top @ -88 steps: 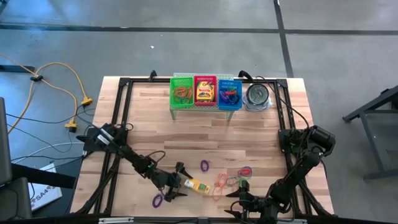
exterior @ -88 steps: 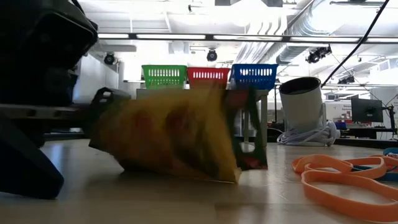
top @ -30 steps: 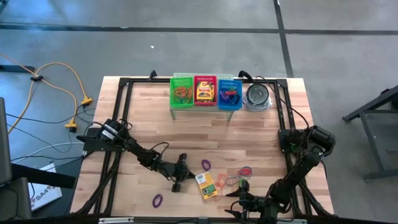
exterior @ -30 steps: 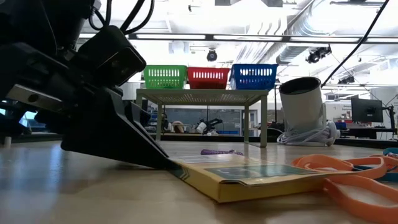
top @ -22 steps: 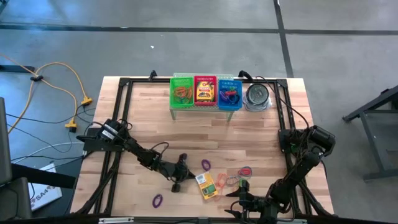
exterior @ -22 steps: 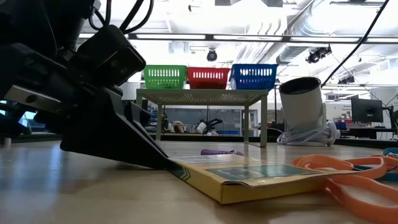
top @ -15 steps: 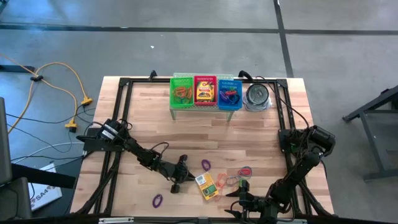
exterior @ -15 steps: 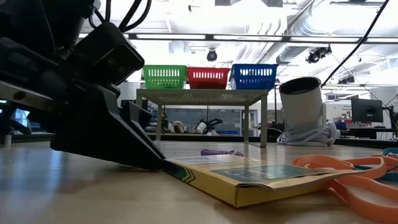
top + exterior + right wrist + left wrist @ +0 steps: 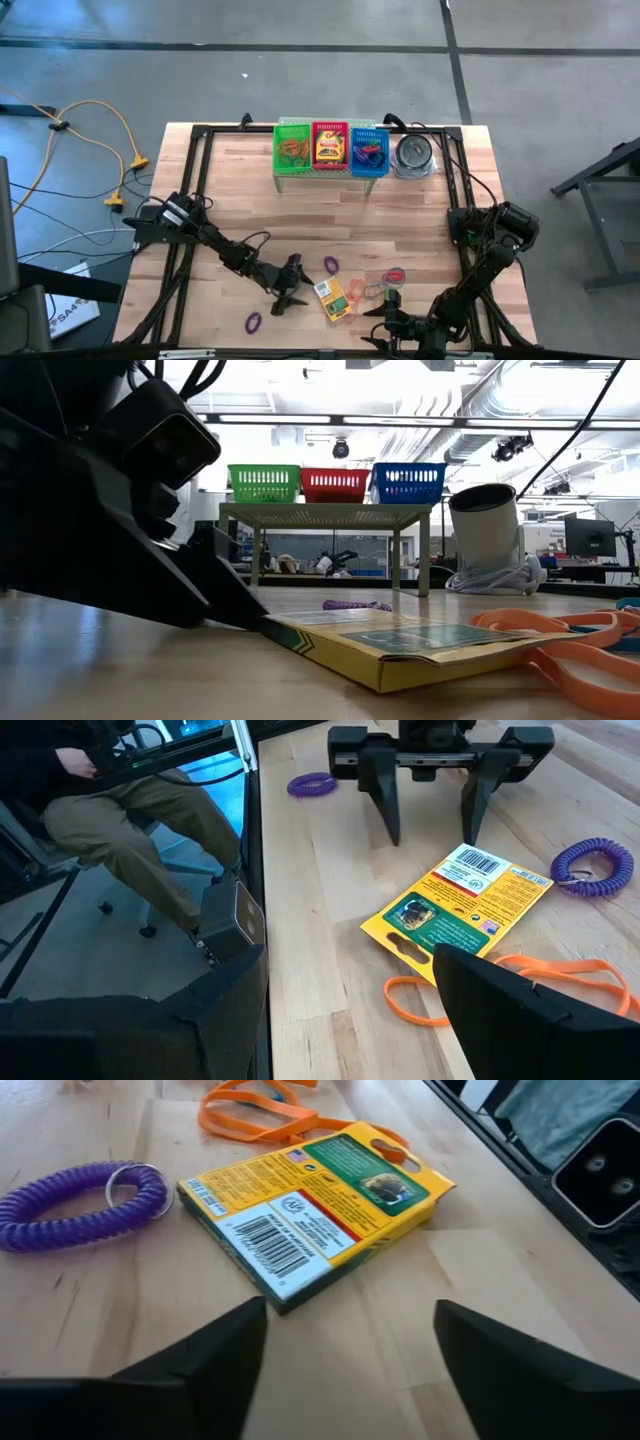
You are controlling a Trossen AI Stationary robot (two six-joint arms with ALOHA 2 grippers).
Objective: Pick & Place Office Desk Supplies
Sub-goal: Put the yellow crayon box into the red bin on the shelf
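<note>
Crayon box (image 9: 318, 1204) lay flat, just ahead of left gripper (image 9: 287, 291), fingers spread, empty. Best regrasped squarely across narrow edges, clear of purple coil (image 9: 82, 1206).

I get even, bright overhead light on the bench (image 9: 240, 190), with only short soft shadows. At table height, ceiling strip lights (image 9: 330, 418) blow out to white and the dark arm nearest the lens is a blurred silhouette. The crayon box (image 9: 315, 1200) reads sharp from my left wrist.
</note>
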